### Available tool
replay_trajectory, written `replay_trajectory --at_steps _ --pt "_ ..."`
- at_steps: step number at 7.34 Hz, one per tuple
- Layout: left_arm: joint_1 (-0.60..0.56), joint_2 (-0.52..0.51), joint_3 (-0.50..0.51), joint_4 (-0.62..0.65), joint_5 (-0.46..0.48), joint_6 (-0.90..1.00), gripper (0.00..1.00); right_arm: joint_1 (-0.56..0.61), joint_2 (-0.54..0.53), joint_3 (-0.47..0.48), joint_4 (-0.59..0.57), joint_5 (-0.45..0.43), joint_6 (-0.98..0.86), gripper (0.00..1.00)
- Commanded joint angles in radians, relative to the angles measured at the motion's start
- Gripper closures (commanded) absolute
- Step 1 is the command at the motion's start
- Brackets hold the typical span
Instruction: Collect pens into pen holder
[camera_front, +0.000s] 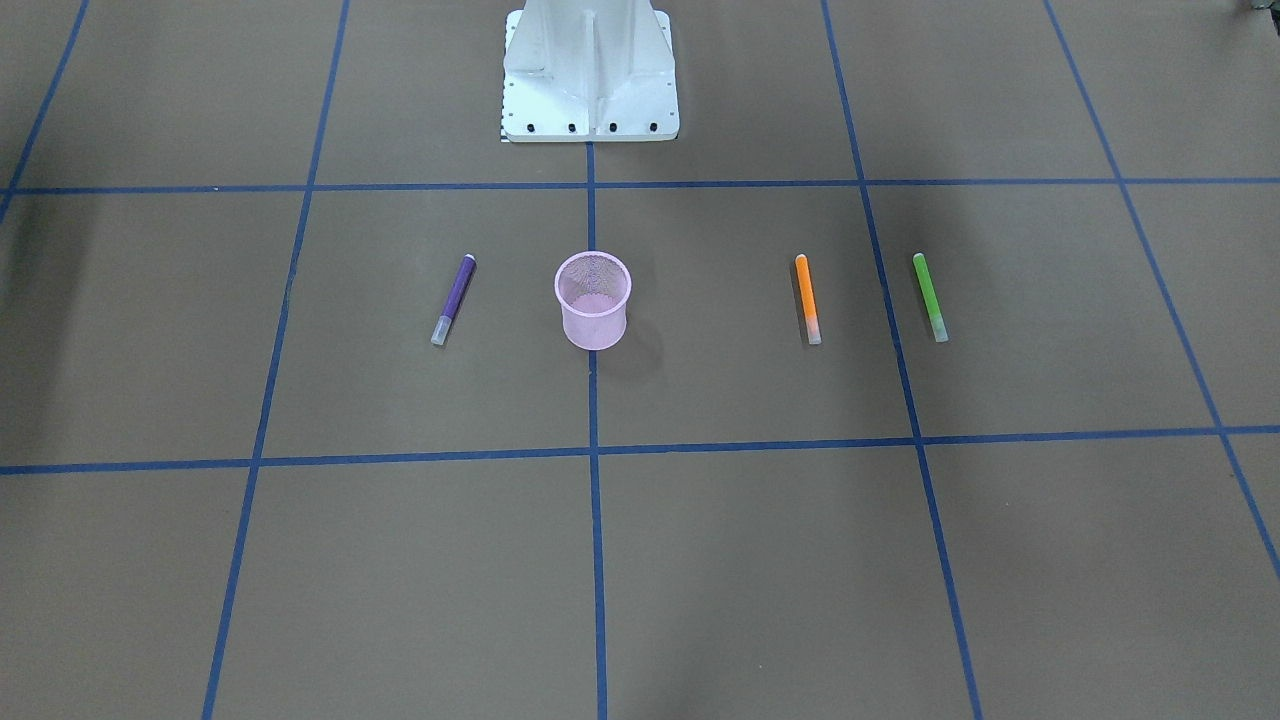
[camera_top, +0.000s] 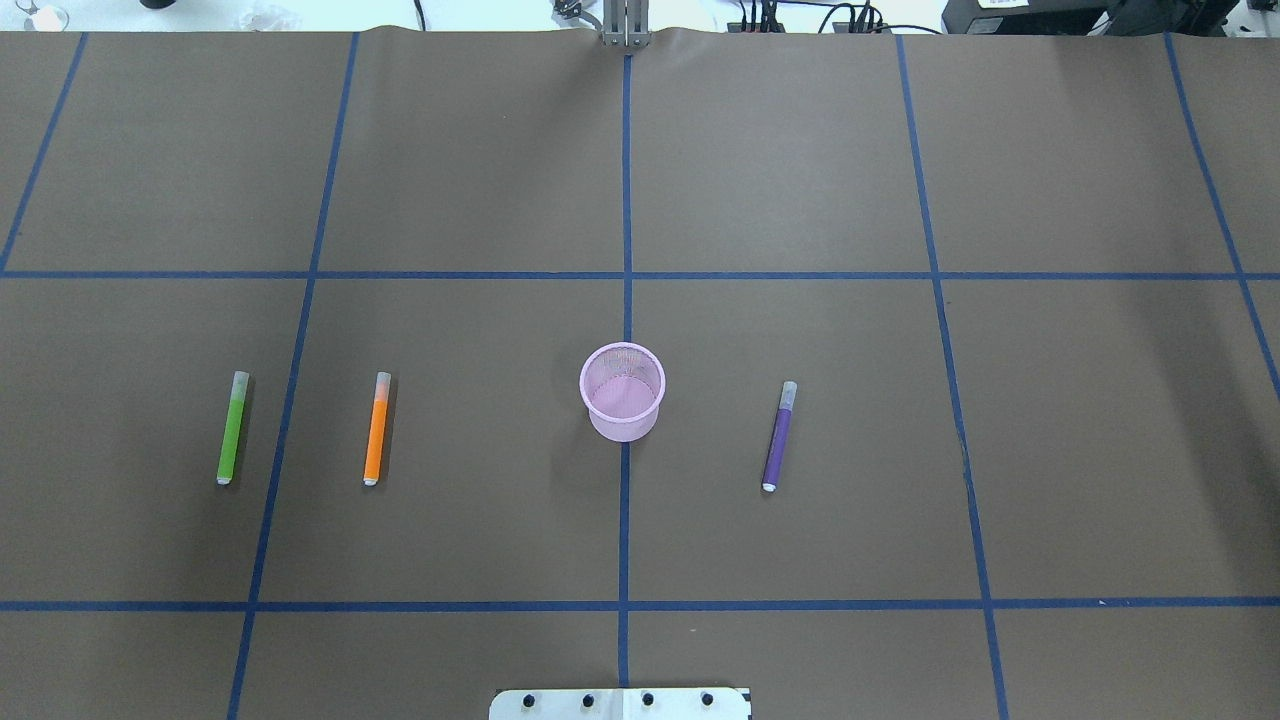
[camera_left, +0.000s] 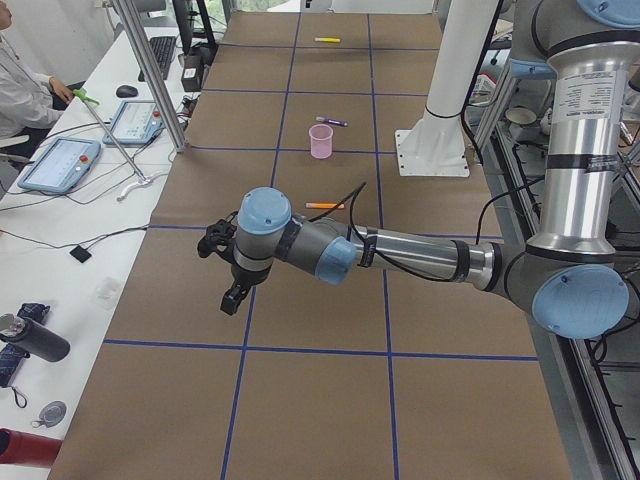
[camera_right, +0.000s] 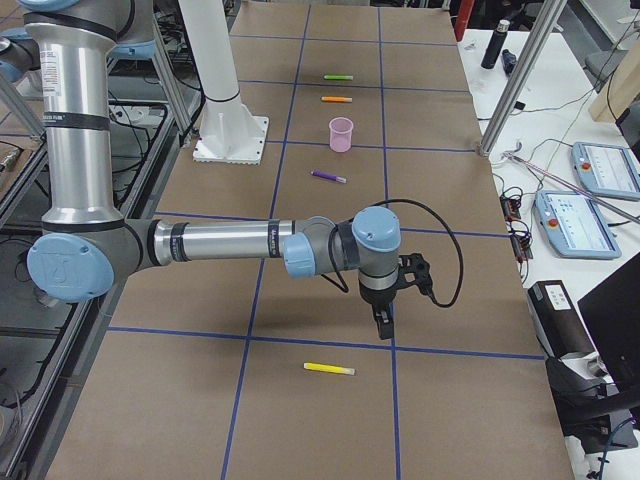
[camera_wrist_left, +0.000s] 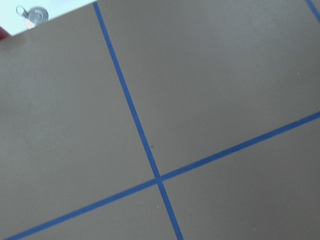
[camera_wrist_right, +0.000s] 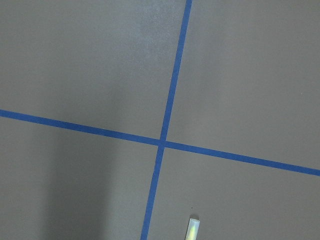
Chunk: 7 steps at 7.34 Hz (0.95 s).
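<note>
The pink mesh pen holder (camera_front: 593, 322) (camera_top: 622, 425) stands upright and empty at the table's middle. The purple pen (camera_front: 453, 299) (camera_top: 779, 436) lies on my right of it. The orange pen (camera_front: 807, 298) (camera_top: 376, 428) and the green pen (camera_front: 930, 297) (camera_top: 232, 427) lie on my left. The yellowish pen (camera_right: 329, 369) lies far out at the right end; its tip shows in the right wrist view (camera_wrist_right: 192, 228). My left gripper (camera_left: 232, 298) hovers over the left end, my right gripper (camera_right: 383, 322) just short of the yellowish pen. I cannot tell whether either is open or shut.
The white robot base (camera_front: 590, 75) (camera_top: 620, 703) stands behind the holder. Blue tape lines (camera_top: 625, 605) grid the brown table cover. Aluminium frame posts (camera_left: 150, 75) (camera_right: 515, 75) stand at the far edge. An operator (camera_left: 25, 80) sits at a desk with tablets (camera_left: 60, 165).
</note>
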Motion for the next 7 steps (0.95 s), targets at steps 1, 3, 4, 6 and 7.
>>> replay_trajectory --at_steps 1,3,4,6,7 --pt "0.000 -0.001 -0.006 -0.011 0.000 0.001 0.00 -0.012 -0.093 -0.102 0.288 0.004 0.205 0.01" --pt "0.000 0.001 -0.013 -0.011 0.000 0.001 0.00 -0.078 -0.104 -0.299 0.624 -0.013 0.458 0.03" --pt "0.000 0.001 -0.012 -0.022 0.000 0.001 0.00 -0.142 -0.105 -0.320 0.700 -0.059 0.561 0.03" --pt "0.000 0.007 -0.012 -0.040 0.000 0.001 0.00 -0.196 -0.125 -0.342 0.712 -0.090 0.578 0.08" --pt "0.000 0.008 -0.013 -0.042 0.000 0.001 0.00 -0.218 -0.125 -0.364 0.712 -0.107 0.576 0.13"
